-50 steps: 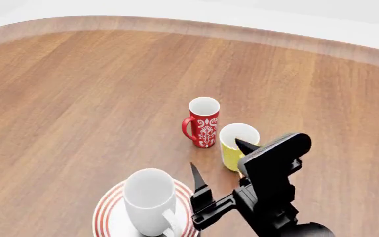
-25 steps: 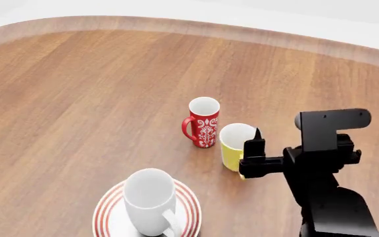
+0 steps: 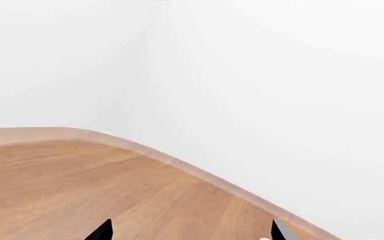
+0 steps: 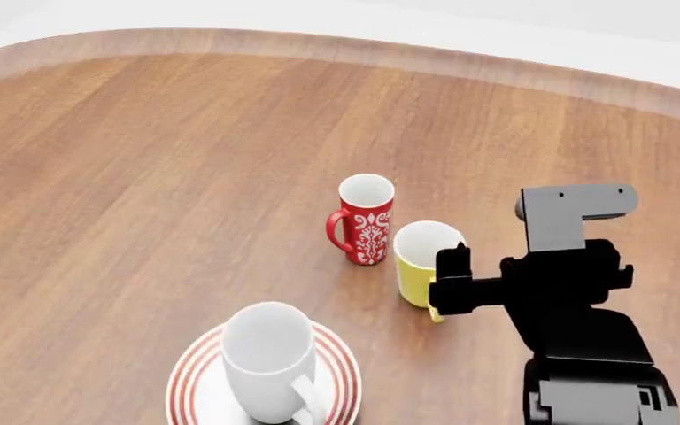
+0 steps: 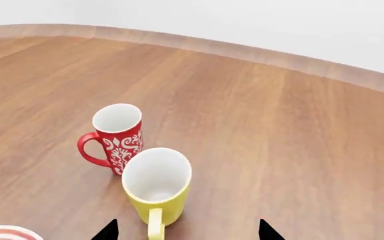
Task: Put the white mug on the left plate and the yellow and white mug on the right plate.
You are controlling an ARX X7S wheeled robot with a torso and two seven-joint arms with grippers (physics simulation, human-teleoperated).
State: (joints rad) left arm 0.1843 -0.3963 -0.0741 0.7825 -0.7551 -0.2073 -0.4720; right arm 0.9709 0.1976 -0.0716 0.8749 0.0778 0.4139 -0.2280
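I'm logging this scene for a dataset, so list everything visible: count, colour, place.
white mug: one, all white, standing on the plate, near edge of the head view.
left plate: one, white with red rings, under the white mug.
yellow and white mug: one, yellow outside, white inside, upright on the table, mid-table.
red mug: one, red with white pattern, upright, just behind and left of the yellow one.
table: one, brown wood, rounded edge.
right pincer: one, black, open, at the yellow mug's handle side.
left pincer: one, black, open, over bare table near its edge.
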